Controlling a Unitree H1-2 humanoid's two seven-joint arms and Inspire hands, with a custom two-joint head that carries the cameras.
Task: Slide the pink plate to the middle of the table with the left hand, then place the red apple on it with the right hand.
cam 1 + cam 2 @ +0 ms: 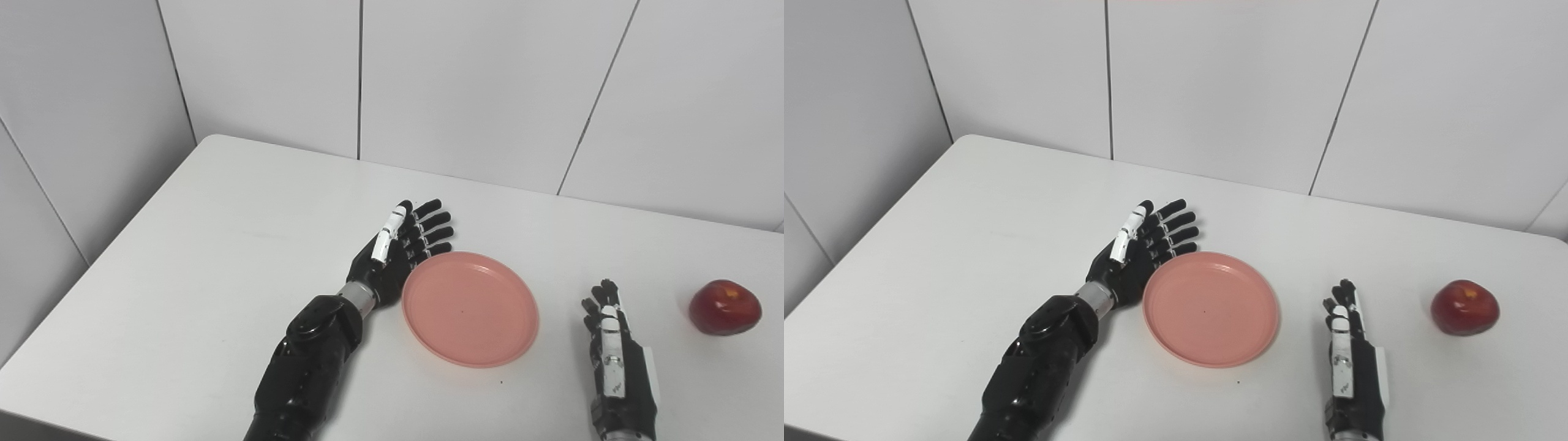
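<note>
- The pink plate (470, 308) lay flat on the white tabletop (214, 245), roughly in the middle of it, and nothing was on the plate.
- The left hand (398, 248) stood on its edge just beside the left rim of the plate, with the fingers (436, 219) straight and apart, holding nothing. I could not tell if the palm touched the rim or only stood next to it.
- If this hand pushed more, the light plate probably would slide too far to the right, toward the other hand. A push above the rim could also tip the plate instead of moving it.
- The right hand (1350, 349) rested on the tabletop between the plate and the red apple (1465, 307), empty. Its fingers looked a little bent, not closed.
- The apple sat well apart from the plate, near the right edge of the tabletop. It is round, so in my judgement a careless touch could roll it off that edge.
- A weak hold could let the apple drop on the plate and shift it.
- The left hand beside the rim might also be in the way of the apple.
</note>
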